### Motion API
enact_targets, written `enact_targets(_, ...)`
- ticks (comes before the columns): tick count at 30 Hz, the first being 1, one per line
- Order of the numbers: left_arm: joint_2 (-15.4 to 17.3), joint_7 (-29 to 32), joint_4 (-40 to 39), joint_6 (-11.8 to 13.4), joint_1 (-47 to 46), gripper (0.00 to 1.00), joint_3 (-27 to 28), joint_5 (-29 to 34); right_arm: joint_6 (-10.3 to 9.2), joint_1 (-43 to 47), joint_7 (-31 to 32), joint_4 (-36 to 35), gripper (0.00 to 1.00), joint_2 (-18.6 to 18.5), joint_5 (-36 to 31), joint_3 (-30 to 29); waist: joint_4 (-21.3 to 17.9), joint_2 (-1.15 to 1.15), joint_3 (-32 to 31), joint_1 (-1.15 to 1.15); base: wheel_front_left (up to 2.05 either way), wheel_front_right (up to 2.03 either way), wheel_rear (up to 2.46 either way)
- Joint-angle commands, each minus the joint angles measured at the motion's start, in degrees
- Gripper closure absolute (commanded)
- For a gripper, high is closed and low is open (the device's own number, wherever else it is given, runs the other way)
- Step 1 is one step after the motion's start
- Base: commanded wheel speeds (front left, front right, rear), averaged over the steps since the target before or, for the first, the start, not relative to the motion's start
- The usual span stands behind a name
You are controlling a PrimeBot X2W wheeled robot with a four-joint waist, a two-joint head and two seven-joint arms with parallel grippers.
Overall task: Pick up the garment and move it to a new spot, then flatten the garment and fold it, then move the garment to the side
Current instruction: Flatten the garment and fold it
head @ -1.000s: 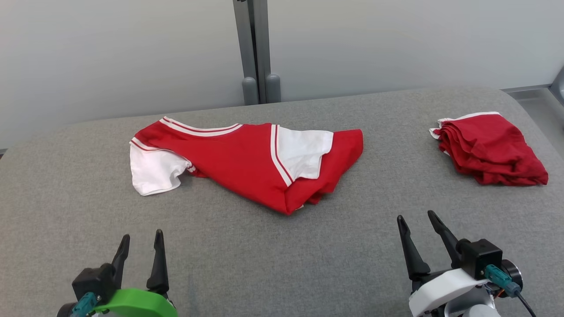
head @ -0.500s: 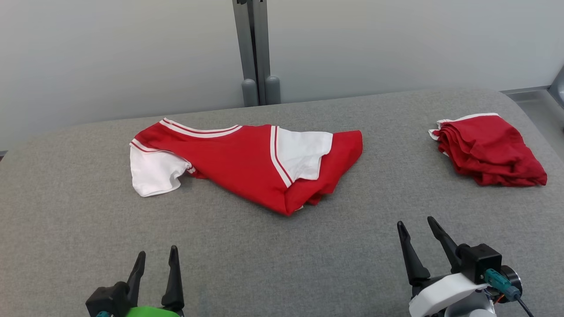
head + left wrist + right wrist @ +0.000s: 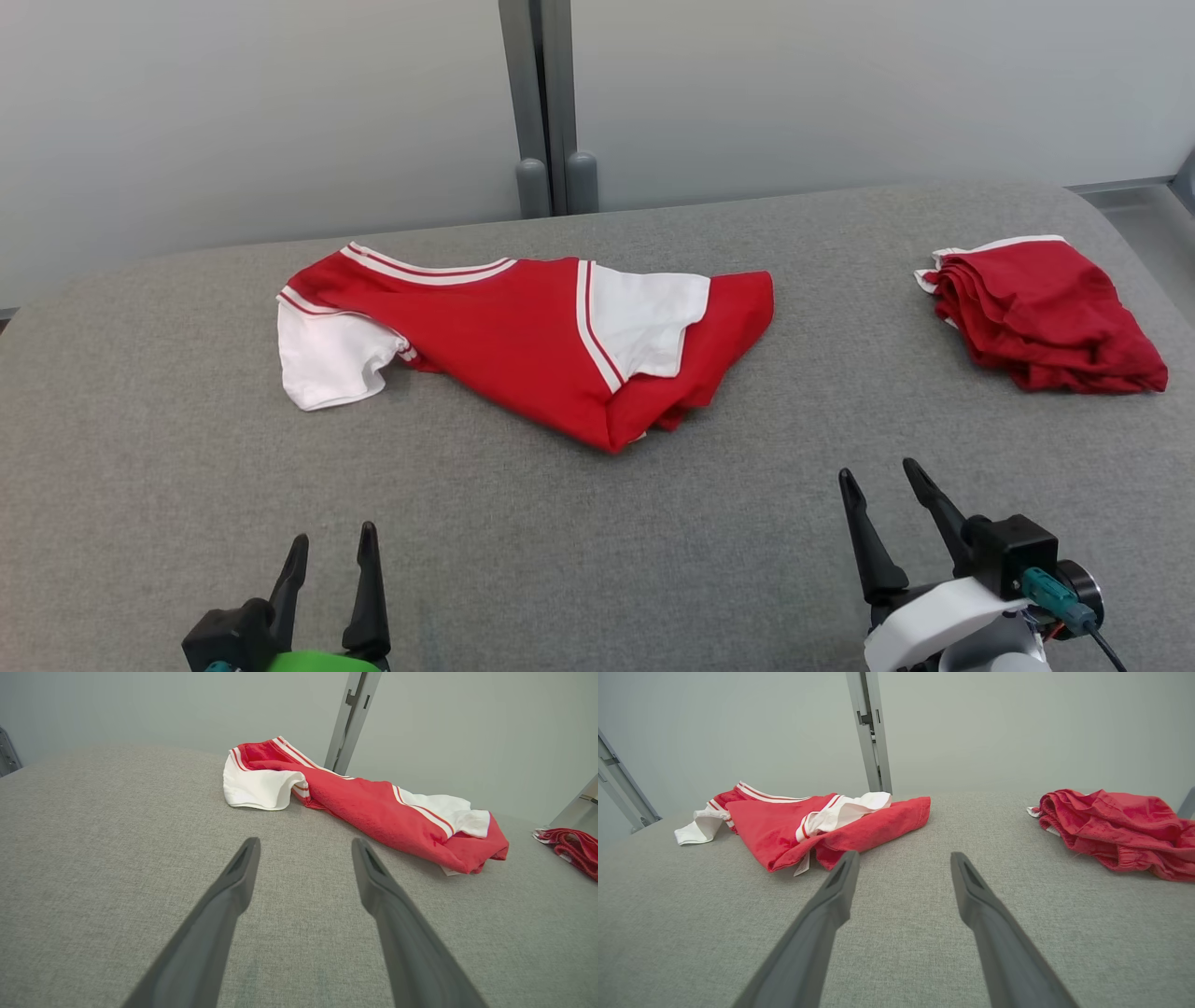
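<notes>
Nearest, the left tool [image 3: 333, 532] and right tool [image 3: 878, 467] hover released, jaws apart and empty, over the grey bench [image 3: 597, 541]. Beyond them, the red-and-white shirt [image 3: 504, 327] lies crumpled mid-bench. A folded red pile [image 3: 1046, 313] sits at the far right.

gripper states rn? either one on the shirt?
Left gripper: open, empty, short of the red and white shirt.
Right gripper: open, empty.
</notes>
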Motion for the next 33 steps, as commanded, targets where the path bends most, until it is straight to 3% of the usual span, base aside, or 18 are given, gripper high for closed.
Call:
enact_targets(1, -0.2, 0.0, 0.1, -0.3, -0.1, 0.0, 0.3, 0.3, -0.09, -0.9, -0.1, 0.3, 0.0, -0.2, -0.7, 0.1, 0.2, 0.0, 0.2, 0.0, 0.0, 0.0, 0.0)
enact_targets(7, -0.4, 0.0, 0.0, -0.6, -1.2, 0.0, 0.3, 0.9, -0.09, -5.4, -0.1, 1.9, 0.0, -0.2, -3.1, 0.6, 1.0, 0.0, 1.5, 0.0, 0.0, 0.0, 0.0)
enact_targets(13, -0.7, 0.0, -0.1, -0.9, -2.9, 0.0, -0.5, 1.3, -0.09, -17.0, 0.1, 7.6, 0.0, -0.2, -7.2, -0.1, 3.8, 0.0, 4.4, 0.0, 0.0, 0.0, 0.0)
enact_targets(24, -0.9, 0.0, -1.3, -1.2, -8.3, 0.0, -2.1, -0.2, -0.09, -41.9, 4.6, 25.5, 0.0, -1.8, -16.0, -4.2, 10.9, 0.0, 15.5, 0.0, 0.0, 0.0, 0.0)
enact_targets(33, -0.9, 0.0, -2.3, 0.0, -10.9, 0.0, -3.3, -2.0, -0.09, -51.0, 6.5, 40.4, 0.0, -4.1, -16.5, -4.4, 14.2, 0.0, 20.1, 0.0, 0.0, 0.0, 0.0)
